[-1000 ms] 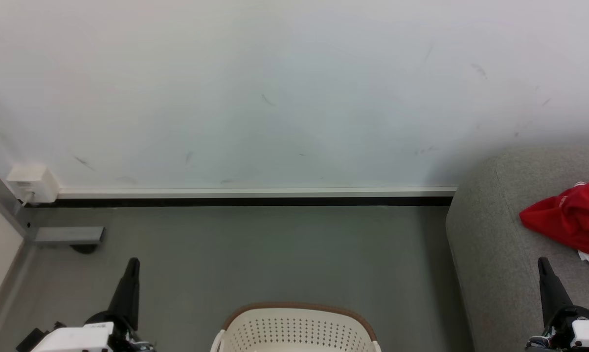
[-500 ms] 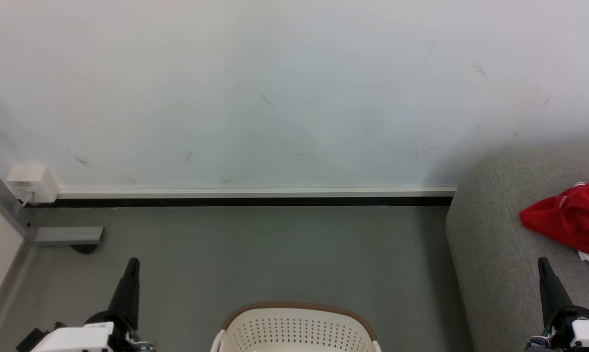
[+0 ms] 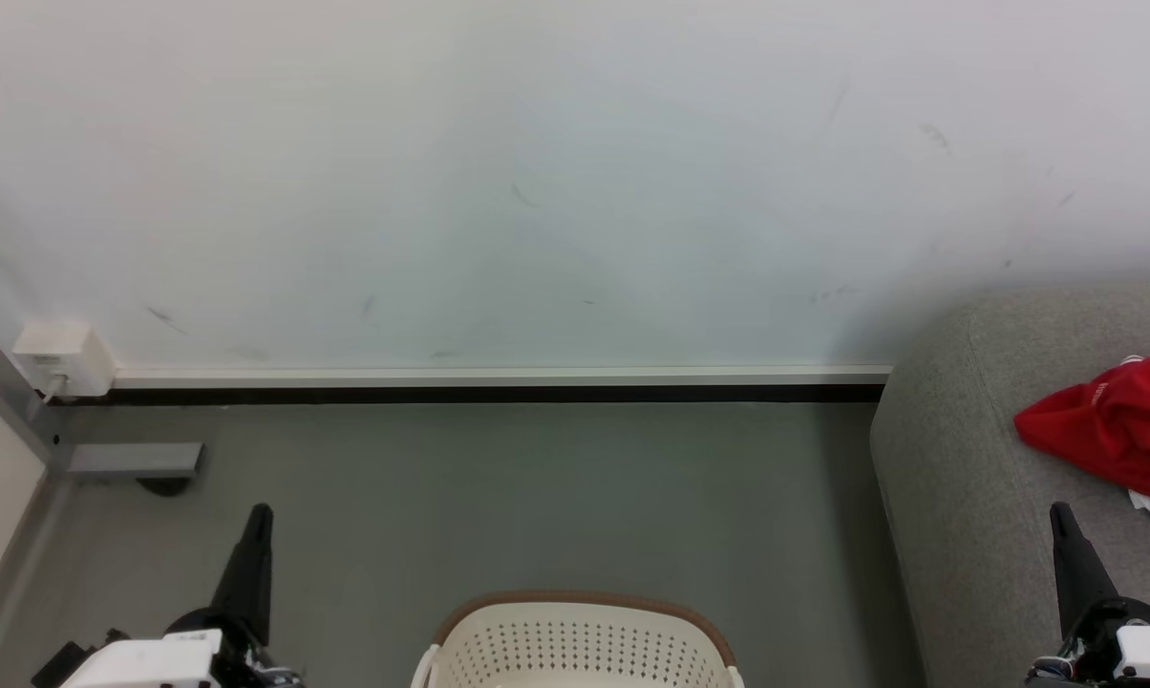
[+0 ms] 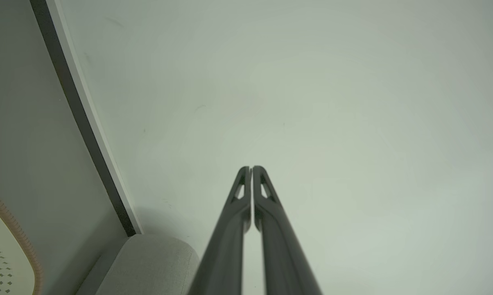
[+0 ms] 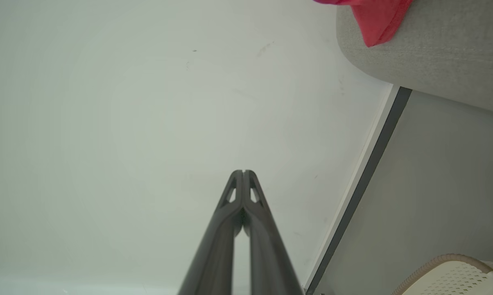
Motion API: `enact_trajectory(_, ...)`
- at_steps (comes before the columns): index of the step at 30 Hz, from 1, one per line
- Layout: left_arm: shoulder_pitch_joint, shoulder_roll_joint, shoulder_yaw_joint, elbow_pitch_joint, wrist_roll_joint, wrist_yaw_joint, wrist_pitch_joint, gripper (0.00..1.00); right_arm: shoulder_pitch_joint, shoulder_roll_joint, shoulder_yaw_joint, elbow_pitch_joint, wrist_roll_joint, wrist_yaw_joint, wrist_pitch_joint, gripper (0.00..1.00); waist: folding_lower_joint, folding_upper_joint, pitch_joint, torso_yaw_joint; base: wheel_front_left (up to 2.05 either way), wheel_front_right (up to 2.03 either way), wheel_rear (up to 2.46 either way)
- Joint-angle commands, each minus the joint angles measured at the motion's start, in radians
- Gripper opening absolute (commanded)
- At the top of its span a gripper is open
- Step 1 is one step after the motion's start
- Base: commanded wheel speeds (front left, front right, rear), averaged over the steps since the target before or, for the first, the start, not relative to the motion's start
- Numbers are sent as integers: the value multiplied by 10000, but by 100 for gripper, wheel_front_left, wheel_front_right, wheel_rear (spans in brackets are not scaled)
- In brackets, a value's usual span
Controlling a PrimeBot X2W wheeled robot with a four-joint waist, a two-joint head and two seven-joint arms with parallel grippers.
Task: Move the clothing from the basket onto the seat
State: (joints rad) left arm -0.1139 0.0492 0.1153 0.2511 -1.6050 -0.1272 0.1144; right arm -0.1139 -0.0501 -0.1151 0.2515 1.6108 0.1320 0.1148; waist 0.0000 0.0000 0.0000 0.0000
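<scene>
Where wall point(image 3: 575, 172) meets floor point(image 3: 499, 497), open grey floor runs wide btwn seat point(image 3: 957, 478) at right & basket point(image 3: 585, 640) at btm edge. Red clothing point(image 3: 1110, 430) lies on seat, back from its rounded edge; white print illegible. Both empty: left tool point(image 3: 262, 513), right tool point(image 3: 1058, 511), fingers pressed together.

Home-like room, grey sofa point(image 3: 957, 516), laundry basket point(image 3: 585, 646), scuffed white wall point(image 3: 537, 143), skirting board point(image 3: 499, 376)

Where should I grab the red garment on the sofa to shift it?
I'd pinch the garment at its raised pointed fold toward the sofa arm, coming down from above with the right gripper: fabric bunches into a ridge there, and that gripper is nearest.
</scene>
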Motion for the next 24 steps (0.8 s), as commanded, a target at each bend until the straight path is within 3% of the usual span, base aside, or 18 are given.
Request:
enact_trajectory(1,-63,14,27,-26,-115,-59,54,0,-66,7,-40,12,11,-24,42,0,0,0,0,0,0,0,0)
enact_trajectory(24,-64,15,27,-26,-115,-59,54,0,-66,7,-40,12,11,-24,43,0,0,0,0,0,0,0,0)
